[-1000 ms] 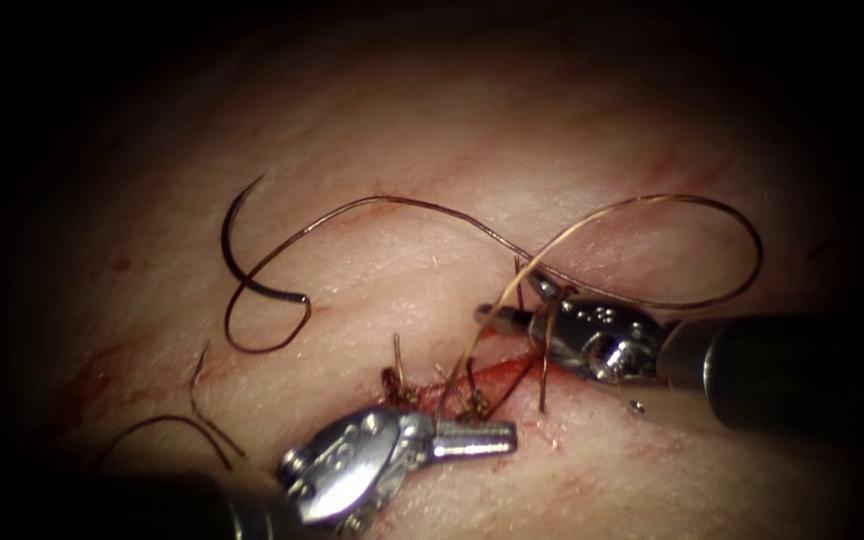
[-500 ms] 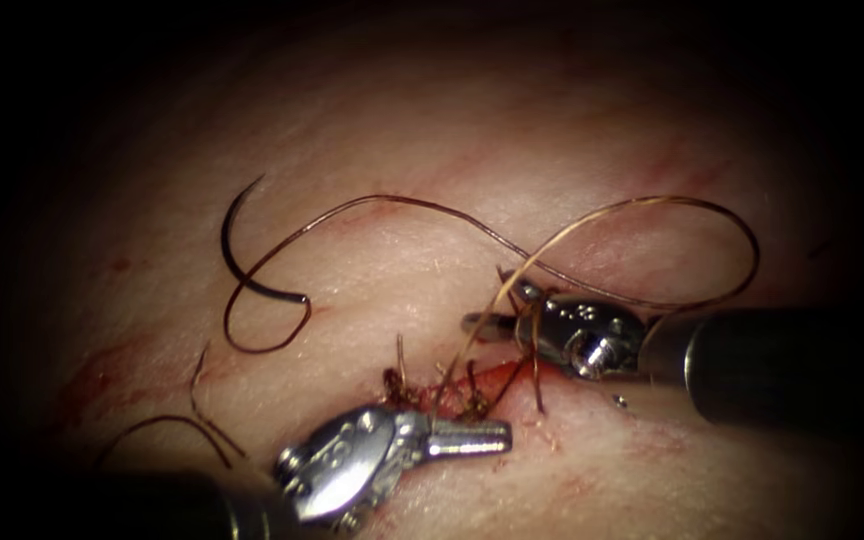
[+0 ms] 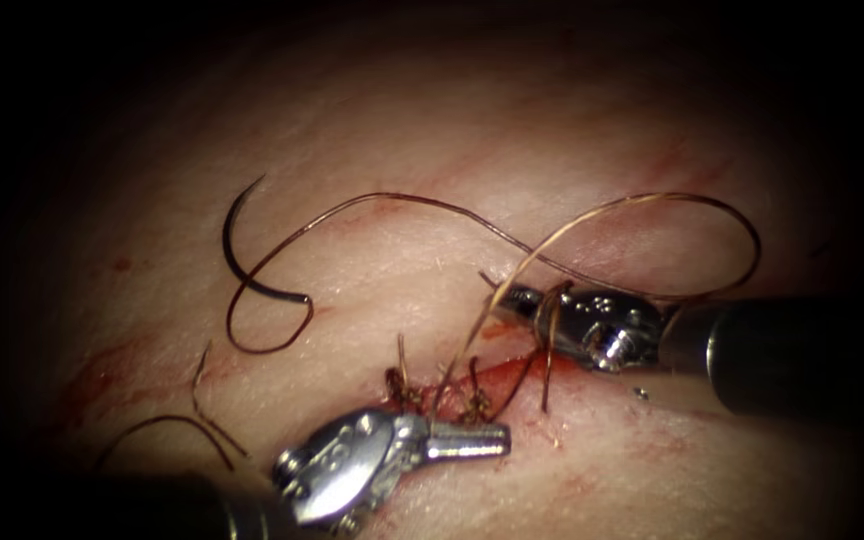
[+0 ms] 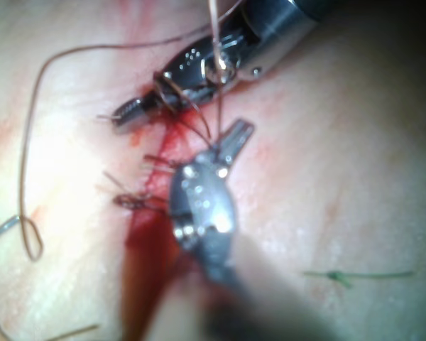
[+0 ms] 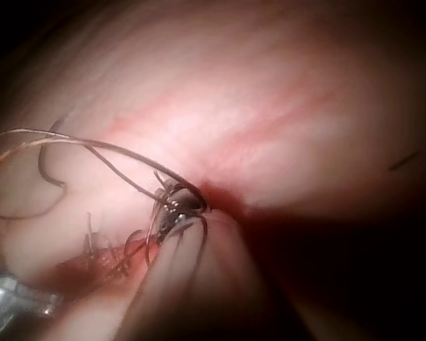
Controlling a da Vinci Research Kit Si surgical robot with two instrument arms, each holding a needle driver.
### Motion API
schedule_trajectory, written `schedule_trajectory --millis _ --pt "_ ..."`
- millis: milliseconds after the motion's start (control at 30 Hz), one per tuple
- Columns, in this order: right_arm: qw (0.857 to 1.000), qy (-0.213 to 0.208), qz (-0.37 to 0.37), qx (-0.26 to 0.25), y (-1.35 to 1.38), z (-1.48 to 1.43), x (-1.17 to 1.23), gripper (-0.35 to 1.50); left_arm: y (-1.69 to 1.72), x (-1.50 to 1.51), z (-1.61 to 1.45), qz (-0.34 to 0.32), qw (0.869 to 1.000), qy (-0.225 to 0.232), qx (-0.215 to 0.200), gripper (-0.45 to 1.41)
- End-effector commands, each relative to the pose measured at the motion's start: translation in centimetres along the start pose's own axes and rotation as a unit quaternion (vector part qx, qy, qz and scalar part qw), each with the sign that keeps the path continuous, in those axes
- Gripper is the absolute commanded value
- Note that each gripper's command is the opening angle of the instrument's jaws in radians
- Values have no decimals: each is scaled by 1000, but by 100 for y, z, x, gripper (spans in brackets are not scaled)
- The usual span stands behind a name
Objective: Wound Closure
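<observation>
The needle lies free on the tissue, well left of the cut, its curve standing roughly upright, held by neither tool. From it we follow the thread right, looping around the right tool, whose jaws look pressed together, pointing left. Our left tool pinches thread at the cut with closed jaws, and lies nearer the needle.

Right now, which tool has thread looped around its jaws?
The right tool: thread wraps around it. The left tool has none looped on it.
</observation>
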Motion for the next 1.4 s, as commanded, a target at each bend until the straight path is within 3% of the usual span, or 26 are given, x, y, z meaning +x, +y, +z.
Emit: schedule_trajectory --millis 33,200,300,433,667,700,767,833,1067,1400 --pt "1000 19 -10 3 -14 -9 12 -35 -7 -9 2 1 1000 1 8 -45" --pt "999 38 -21 9 -38 -43 31 -35 -27 -4 -11 3 1000 2 21 -45" --pt "997 63 -29 23 -47 -49 33 -35 -35 -1 -19 2 1000 3 27 -45" --pt "996 76 -47 29 -41 -46 33 -35 -38 -2 -26 3 1000 2 30 -45" --pt "998 55 -41 3 -23 -28 20 -35 -27 -17 -23 9 999 1 35 -45" --pt "998 59 -37 -4 -23 -27 20 0 -25 -20 -21 11 999 1 36 -45" --pt "997 69 -22 -19 -21 -25 21 101 -20 -26 -18 13 999 0 34 -45" --pt "997 73 -5 -20 -20 -23 19 128 -14 -31 -12 9 999 -1 30 -45" --pt "997 46 56 17 0 -21 10 146 5 -29 10 6 1000 0 16 -45" --pt "982 19 134 129 32 -9 -7 138 10 -19 16 2 1000 1 13 -45"
